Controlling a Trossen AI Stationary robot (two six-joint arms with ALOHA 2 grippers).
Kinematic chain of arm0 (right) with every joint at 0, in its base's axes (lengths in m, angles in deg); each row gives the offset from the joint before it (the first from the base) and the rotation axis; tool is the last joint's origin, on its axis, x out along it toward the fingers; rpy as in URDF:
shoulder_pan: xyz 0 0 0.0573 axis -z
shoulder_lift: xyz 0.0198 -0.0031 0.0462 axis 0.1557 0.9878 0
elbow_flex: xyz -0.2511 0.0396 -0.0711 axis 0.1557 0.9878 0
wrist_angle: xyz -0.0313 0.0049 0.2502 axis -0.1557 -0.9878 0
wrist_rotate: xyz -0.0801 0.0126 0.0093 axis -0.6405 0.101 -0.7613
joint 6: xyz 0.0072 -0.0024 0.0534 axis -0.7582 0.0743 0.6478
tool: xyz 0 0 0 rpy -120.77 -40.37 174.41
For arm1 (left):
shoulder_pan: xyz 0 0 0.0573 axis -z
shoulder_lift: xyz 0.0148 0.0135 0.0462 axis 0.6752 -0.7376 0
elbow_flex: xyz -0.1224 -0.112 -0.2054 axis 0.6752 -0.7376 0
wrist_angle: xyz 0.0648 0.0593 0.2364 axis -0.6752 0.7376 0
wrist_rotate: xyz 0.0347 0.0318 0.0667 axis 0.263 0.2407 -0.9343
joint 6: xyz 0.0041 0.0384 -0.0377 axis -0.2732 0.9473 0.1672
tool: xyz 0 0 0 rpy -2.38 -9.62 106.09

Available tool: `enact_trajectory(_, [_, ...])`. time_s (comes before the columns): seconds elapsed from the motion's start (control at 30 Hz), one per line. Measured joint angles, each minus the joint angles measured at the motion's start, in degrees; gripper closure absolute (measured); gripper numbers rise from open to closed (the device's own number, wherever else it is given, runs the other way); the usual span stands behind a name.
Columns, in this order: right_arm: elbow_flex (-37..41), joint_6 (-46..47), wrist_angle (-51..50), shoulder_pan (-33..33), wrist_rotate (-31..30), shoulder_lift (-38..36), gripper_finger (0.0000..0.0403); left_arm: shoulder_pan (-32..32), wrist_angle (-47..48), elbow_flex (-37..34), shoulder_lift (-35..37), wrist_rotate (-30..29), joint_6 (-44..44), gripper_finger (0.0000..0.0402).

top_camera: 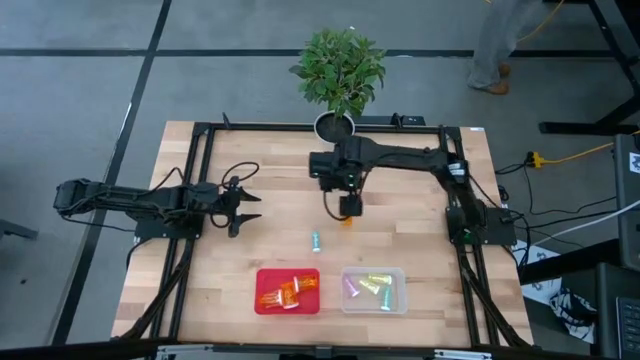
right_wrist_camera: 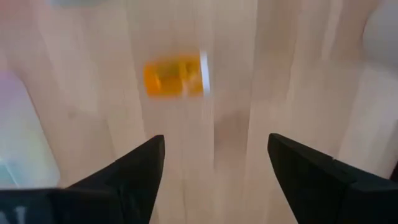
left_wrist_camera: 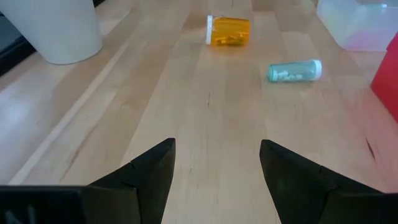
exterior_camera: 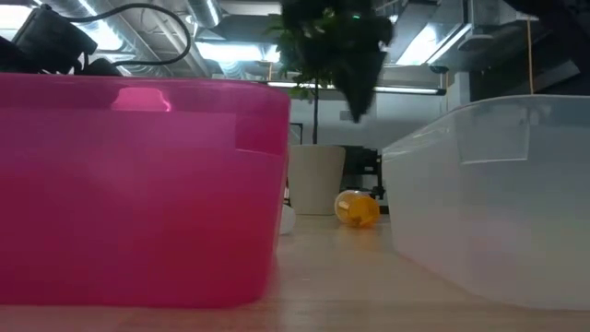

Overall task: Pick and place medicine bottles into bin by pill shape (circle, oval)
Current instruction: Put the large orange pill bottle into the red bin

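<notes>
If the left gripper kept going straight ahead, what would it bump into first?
Probably nothing at first: the open left gripper has bare table ahead. Farther on lies the orange bottle, roughly in line; the teal bottle sits off to the side.

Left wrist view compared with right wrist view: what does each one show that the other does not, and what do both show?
Only the left wrist view shows an edge of the red bin, past the open left gripper. Only the right wrist view shows the open right gripper, above the table. Both show the teal bottle, the white plant pot and the orange bottle lying on the wooden table, untouched.
</notes>
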Motion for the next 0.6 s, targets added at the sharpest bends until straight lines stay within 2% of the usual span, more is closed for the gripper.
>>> enact_trajectory(0.1, [11.1,2.6,4.5,-0.1,0.1,-5.7,0.0115,0.0,-0.1,0.0,0.0,-0.1,0.0,0.0174])
enact_trajectory(0.2, [23.7,5.2,13.5,-0.7,0.1,-13.1,0.0115,0.0,-0.1,0.0,0.0,-0.1,0.0,0.0174])
enact_trajectory(0.37, [44.1,9.3,39.1,-1.9,0.4,-26.0,0.0115,0.0,-0.2,0.0,0.0,-0.1,-0.1,0.0174])
enact_trajectory(0.47, [53.1,16.4,54.6,-2.6,0.4,-31.1,0.0115,0.0,-0.2,0.0,0.0,-0.1,-0.3,0.0174])
enact_trajectory(0.6, [61.3,33.5,69.1,-2.9,-1.9,-32.7,0.0115,0.0,-0.2,0.0,0.0,-0.1,-0.5,0.0174])
